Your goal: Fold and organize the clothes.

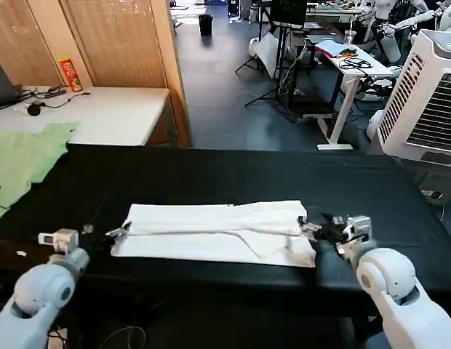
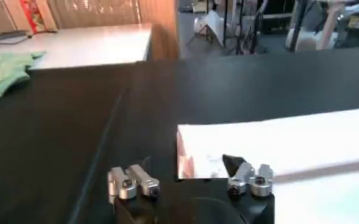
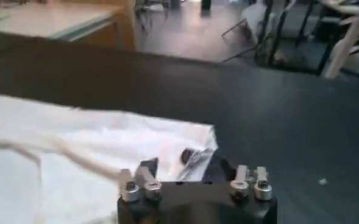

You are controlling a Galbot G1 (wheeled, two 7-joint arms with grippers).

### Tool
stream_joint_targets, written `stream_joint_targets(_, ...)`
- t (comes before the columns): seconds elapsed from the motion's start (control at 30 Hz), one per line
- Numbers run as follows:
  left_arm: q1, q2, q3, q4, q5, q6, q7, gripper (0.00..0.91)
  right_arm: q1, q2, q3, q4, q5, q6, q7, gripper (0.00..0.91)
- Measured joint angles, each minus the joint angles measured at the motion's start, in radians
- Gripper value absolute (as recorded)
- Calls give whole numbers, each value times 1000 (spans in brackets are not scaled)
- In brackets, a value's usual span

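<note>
The clothes are a white T-shirt, folded into a long strip across the near middle of the black table. My left gripper sits at the strip's left end. In the left wrist view that gripper is open, its fingers straddling the T-shirt's corner. My right gripper rests at the strip's right end. It is open as well, with the corner of the T-shirt lying between its fingers. No lettering shows on the cloth.
A pale green garment lies at the table's far left. Behind it stands a white desk with a red can and cables. A white air cooler stands at the right. Bare black tabletop lies beyond the shirt.
</note>
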Motion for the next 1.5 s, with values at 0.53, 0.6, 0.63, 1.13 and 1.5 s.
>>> stream_joint_targets(0.53,-230,-138,106,204,-73,10,-2,780,181,162,-109,-304,-77,29,11,829)
stream_joint_targets(0.6,-242,-142,111,225,-74,9,6,653,180,171,-110,-309,-80,29,10,731)
stream_joint_targets(0.63,-248,-144,114,237,-73,9,7,527,178,174,-109,-310,-82,29,10,702)
stream_joint_targets(1.13,-250,-166,142,285,64,-37,38,0,142,212,-97,-323,-149,50,-12,78)
stream_joint_targets(1.5,-220,-214,158,212,235,-44,14,0,130,106,-67,-292,-84,5,-4,68)
